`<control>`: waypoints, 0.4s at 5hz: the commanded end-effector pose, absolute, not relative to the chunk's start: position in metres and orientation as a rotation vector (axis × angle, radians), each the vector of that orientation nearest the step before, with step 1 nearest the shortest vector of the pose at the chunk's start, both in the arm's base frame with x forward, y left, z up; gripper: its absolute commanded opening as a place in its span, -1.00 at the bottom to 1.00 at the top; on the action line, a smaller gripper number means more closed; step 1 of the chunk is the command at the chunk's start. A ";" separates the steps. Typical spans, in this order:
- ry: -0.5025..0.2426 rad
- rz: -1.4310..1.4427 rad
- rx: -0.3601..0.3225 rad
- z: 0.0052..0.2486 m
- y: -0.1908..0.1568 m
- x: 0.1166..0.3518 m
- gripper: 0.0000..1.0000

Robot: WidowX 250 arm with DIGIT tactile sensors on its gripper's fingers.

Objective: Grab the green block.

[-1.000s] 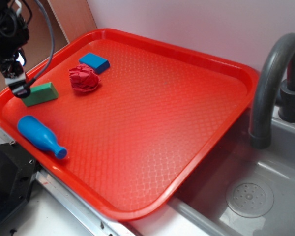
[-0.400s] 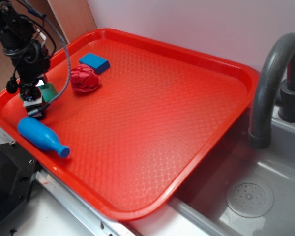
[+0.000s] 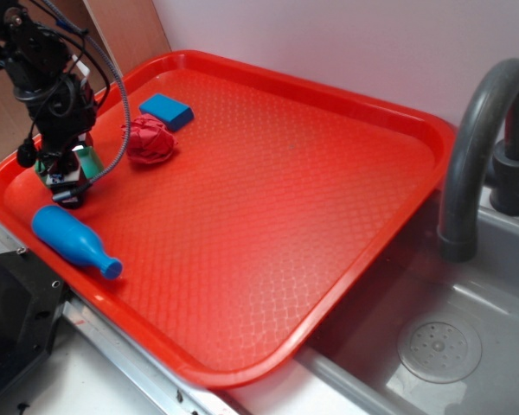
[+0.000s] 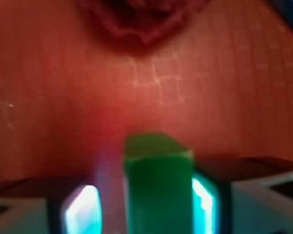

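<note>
The green block (image 3: 90, 161) lies near the left edge of the red tray (image 3: 329, 216), mostly covered by my gripper (image 3: 65, 183), which stands low over it. In the wrist view the green block (image 4: 157, 190) stands between the jaws of the gripper (image 4: 144, 207). The right pad (image 4: 203, 204) sits against the block's side. A strip of tray shows between the block and the left pad (image 4: 80, 209). The gripper is open around the block.
A crumpled red cloth (image 3: 149, 140) lies just right of the gripper, and the cloth (image 4: 141, 19) fills the top of the wrist view. A blue block (image 3: 166, 109) sits behind it, a blue bottle-shaped toy (image 3: 69, 239) in front. A grey faucet (image 3: 476, 147) and sink (image 3: 441, 346) are at the right.
The gripper moved right from the tray's left rim and came down over the green block, straddling it. Since 0.4 s ago it has barely shifted.
</note>
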State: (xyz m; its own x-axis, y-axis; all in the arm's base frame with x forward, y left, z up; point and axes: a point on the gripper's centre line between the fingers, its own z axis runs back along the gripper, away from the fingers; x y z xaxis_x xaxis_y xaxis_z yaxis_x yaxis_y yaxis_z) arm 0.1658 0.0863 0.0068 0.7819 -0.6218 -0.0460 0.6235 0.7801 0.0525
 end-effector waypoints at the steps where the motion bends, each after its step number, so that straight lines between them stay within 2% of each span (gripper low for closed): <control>1: 0.018 -0.622 0.090 0.034 0.067 0.152 -1.00; 2: 0.023 -0.464 0.157 0.072 0.068 0.167 -1.00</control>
State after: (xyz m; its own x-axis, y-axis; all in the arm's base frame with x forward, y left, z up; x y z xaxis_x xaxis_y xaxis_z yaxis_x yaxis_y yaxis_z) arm 0.1563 0.0692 0.0632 0.9004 -0.4262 -0.0876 0.4342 0.8933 0.1160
